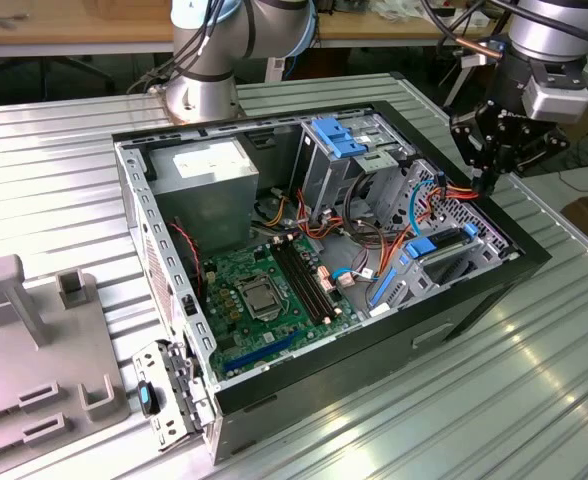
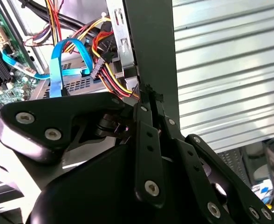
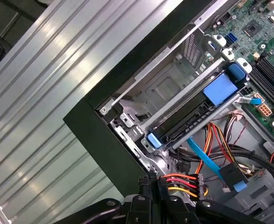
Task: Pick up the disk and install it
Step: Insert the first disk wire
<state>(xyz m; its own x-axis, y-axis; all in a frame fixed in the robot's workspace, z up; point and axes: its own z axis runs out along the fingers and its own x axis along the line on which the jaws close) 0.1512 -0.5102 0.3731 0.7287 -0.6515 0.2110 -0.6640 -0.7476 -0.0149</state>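
First wrist view — we see disk (image 3: 186,116) lying edgewise in metal bay (image 3: 160,88), just ahead of fingertips and apart from gripper (image 3: 148,179). It is a dark slab with bright blue frame at both ends. Red-yellow-black wire plug (image 3: 186,181) just beside tips.

Second wrist view — fingers (image 2: 145,116) nearly closed, a wire held between them. Tips at black case rim (image 2: 151,37), wire bundle (image 2: 110,79) close alongside.

Exterior view — gripper hangs at case corner. Disk sits near, just inward of tips, blue ends showing. We note motherboard (image 1: 264,290) well beyond.
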